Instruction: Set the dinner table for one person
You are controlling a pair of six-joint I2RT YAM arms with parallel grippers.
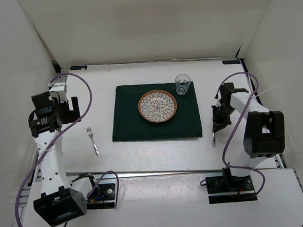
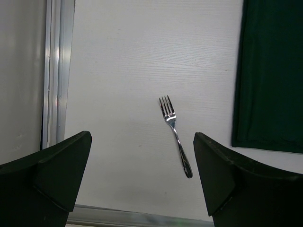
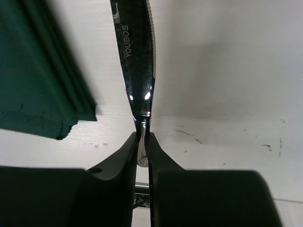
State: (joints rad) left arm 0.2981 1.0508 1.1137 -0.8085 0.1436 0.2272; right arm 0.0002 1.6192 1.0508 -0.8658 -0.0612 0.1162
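From above, the large flat matte-white bench [image 1: 144,157] carries a dark green rectangular cloth mat [image 1: 126,122] at its middle. A round plate with a brown rim and petal pattern [image 1: 158,106] sits on the mat, and a clear drinking glass [image 1: 183,84] stands on the mat's far right corner.

A silver metal fork [image 1: 93,140] lies on the bare bench left of the mat, tines pointing far. The left claw [image 1: 69,109] hangs well apart from it. Its wrist view shows the fingers spread wide with the fork [image 2: 174,135] lying untouched between them.

The right claw [image 1: 217,124] sits just right of the mat. Its wrist view best shows what the right claw [image 3: 142,138] pinches: a slim silver table knife [image 3: 137,52], serrated and stamped YOUBOS. Whether the knife touches the bench cannot be told.
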